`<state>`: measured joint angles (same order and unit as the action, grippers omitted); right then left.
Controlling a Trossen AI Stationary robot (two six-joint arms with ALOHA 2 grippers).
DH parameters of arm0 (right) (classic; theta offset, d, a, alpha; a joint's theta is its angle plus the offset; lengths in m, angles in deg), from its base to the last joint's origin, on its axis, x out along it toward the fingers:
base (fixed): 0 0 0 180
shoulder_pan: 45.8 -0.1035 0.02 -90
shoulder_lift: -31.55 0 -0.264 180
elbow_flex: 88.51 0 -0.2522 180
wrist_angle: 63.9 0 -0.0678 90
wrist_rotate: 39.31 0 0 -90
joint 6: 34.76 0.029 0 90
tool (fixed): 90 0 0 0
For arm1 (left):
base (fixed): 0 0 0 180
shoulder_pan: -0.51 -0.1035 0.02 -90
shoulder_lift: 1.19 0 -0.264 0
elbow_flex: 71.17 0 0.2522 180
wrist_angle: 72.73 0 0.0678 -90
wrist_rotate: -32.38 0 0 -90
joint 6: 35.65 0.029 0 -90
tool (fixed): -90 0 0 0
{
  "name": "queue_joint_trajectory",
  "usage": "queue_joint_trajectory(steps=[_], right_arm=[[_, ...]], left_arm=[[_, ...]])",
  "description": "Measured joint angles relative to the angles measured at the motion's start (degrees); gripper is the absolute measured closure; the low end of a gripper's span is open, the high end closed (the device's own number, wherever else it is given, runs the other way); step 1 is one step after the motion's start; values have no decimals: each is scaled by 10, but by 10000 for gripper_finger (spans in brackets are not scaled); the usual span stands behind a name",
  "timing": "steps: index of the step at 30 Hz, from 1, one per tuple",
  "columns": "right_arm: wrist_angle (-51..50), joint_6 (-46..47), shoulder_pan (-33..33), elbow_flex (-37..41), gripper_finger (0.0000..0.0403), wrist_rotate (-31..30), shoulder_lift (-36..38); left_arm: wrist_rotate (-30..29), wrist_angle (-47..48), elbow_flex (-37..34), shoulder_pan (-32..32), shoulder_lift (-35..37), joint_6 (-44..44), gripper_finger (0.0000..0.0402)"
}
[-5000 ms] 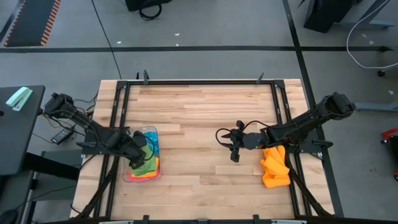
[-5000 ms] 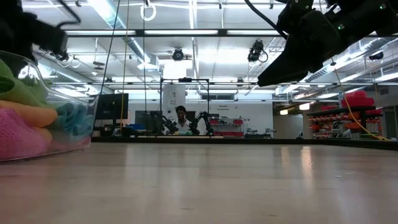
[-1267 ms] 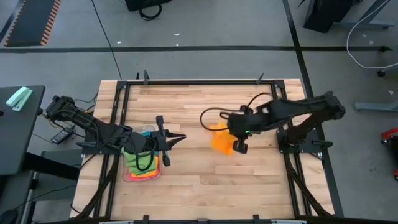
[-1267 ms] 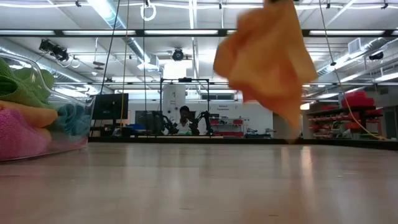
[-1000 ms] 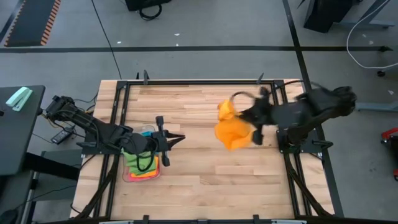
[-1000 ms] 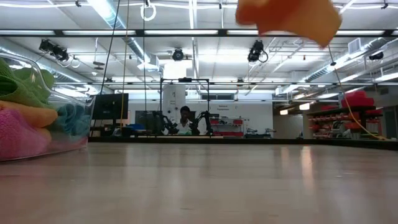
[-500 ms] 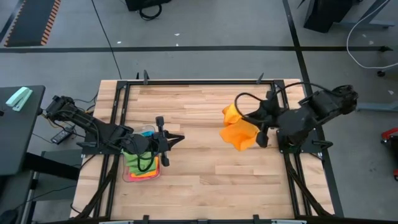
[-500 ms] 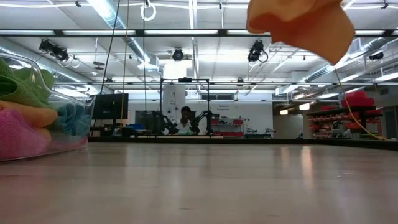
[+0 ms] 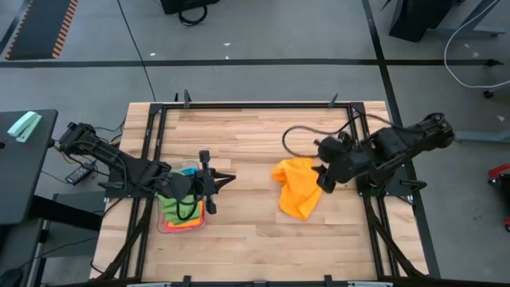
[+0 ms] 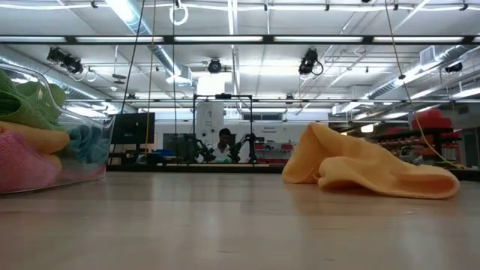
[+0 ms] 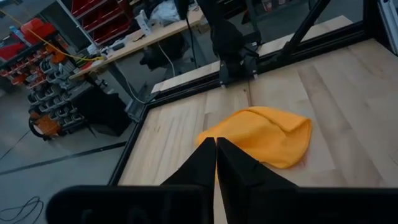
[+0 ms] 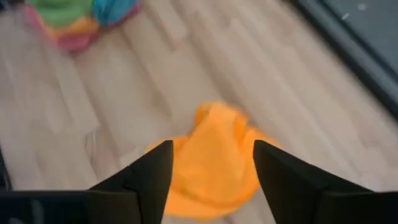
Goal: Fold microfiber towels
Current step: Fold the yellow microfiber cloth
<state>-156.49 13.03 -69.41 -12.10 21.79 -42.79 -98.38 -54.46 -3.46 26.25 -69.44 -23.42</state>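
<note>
Right hand [image 9: 322, 177] fingers spread wide, gap between them clear in its wrist view, holding nothing. It hangs high above the orange towel [image 9: 297, 186], over the towel's edge on the right arm's side, not touching the cloth.

Orange towel lies loose and crumpled on the wooden tabletop [image 9: 255, 143], not flat, not folded. In the high view its long axis runs diagonally: one bunched end close to the right hand, the other end trailing toward the tabletop's near edge. In the low view [image 10: 360, 169] it sits humped, higher at one end, tapering low at the other. In the right wrist view [image 12: 211, 163] it lies straight ahead between that hand's fingers.

Left hand [image 9: 213, 182] fingers pressed together, tips meeting, empty, in the air pointing across the tabletop at the orange towel, well apart from it. In the left wrist view [image 11: 216, 146] the closed tips line up with the towel [image 11: 261, 134].

Just behind the left hand, under its arm: clear tray [image 9: 169, 226] with remaining towels [image 9: 185, 214] heaped, green on top, orange and pink below, blue at the far end.
</note>
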Motion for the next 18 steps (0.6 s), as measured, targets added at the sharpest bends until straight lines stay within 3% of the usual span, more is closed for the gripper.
queue_joint_trajectory(steps=[9, 18], right_arm=[[70, 32, -11, 140, 169, 106, -43], [202, 31, -13, 221, 176, 157, -140]], left_arm=[[0, -3, 0, 0, 0, -10, 377], [0, -3, 0, 0, 0, -26, 368]])
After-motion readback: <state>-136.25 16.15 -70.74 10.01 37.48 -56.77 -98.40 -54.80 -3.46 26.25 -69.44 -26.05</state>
